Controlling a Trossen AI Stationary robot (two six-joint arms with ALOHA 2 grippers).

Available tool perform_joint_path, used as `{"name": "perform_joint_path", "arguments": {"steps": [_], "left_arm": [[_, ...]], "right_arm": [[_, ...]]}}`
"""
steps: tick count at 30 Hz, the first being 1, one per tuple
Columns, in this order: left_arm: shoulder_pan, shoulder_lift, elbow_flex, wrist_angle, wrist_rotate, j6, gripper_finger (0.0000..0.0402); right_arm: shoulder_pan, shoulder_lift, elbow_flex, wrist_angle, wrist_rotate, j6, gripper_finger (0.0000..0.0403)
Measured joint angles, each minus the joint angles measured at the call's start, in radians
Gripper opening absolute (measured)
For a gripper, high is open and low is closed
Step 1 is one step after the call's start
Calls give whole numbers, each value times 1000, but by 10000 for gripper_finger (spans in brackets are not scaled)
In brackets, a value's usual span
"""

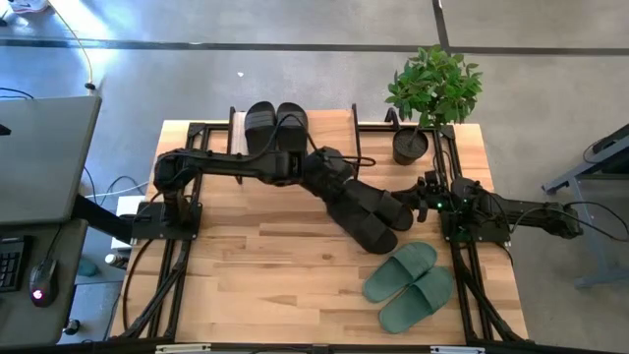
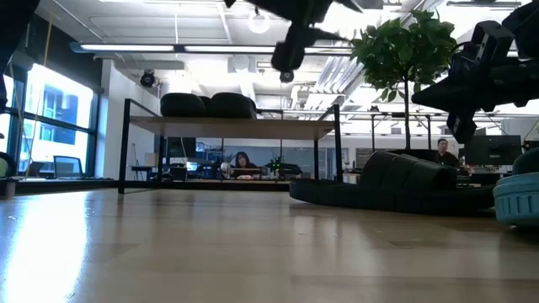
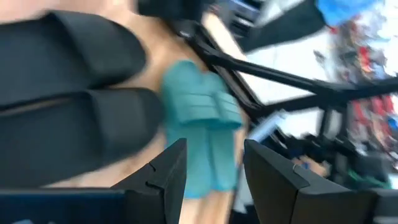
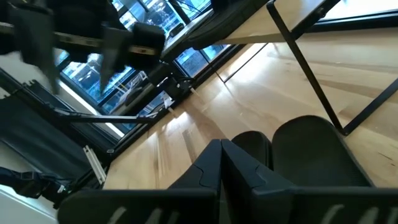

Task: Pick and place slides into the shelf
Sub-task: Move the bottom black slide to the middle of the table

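Currently: left hand (image 1: pixel 346 183), fingers apart and empty, hovers over the black pair (image 1: pixel 378 218) at tabletop centre. One black pair (image 1: pixel 275 126) sits on the shelf (image 1: pixel 329 128) (twelve o'clock). Green pair (image 1: pixel 410 285) at five o'clock. Right hand (image 1: pixel 425 193) clenched, idle. Next: descend, grip a strap.

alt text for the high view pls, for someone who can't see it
Overhead view of a wooden table: the left arm reaches across to a black pair of slides at the centre, another black pair sits on the shelf at the far edge, and a green pair lies nearer. The right arm waits beside a potted plant.
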Motion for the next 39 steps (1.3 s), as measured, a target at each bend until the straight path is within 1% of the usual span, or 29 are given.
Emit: {"name": "perform_joint_path", "arguments": {"steps": [2, 4, 6, 9, 11, 15, 18, 22, 24, 28, 30, 33, 34, 37, 39], "left_arm": [[-1, 12, -5, -13, -43, 12, 143], [-2, 18, -7, -41, -49, 26, 143], [-16, 38, -4, -19, -57, 31, 143], [-35, 50, -7, -38, -67, 31, 143], [-52, 66, -2, 0, -88, 32, 143], [-76, 76, -6, -3, -112, 33, 143], [-92, 84, -4, -3, -185, 33, 143], [-109, 91, -4, -6, -330, 53, 143], [-110, 96, -4, -21, -368, 71, 143], [-106, 119, -1, -50, -382, 76, 143], [-106, 131, -7, -91, -380, 76, 143], [-107, 160, -4, -46, -370, 79, 143], [-107, 161, -5, -60, -361, 79, 143], [-107, 179, -2, -25, -365, 79, 143], [-107, 187, -7, -44, -366, 81, 143]], "right_arm": [[0, 0, 0, -1, -2, 0, 0], [0, 0, 0, -1, -2, -5, 0], [0, 0, 0, -1, -2, -5, 0], [0, 0, 0, -1, -2, -7, 0], [0, -1, 0, -2, -2, -8, 0], [0, -1, 0, -2, -2, -8, 0], [0, -1, 0, -2, -2, -8, 0], [0, -1, 0, -2, -2, -8, 0], [0, -1, 0, -2, -2, -8, 0], [0, -1, 0, -2, -2, -8, 0], [0, -1, 0, -2, -2, -8, 0], [0, 0, 0, -2, -2, -8, 0], [0, 3, 0, -2, -2, -8, 0], [0, 8, 0, -3, -2, -12, 0], [0, 12, 0, -2, -1, -26, 0]]}}
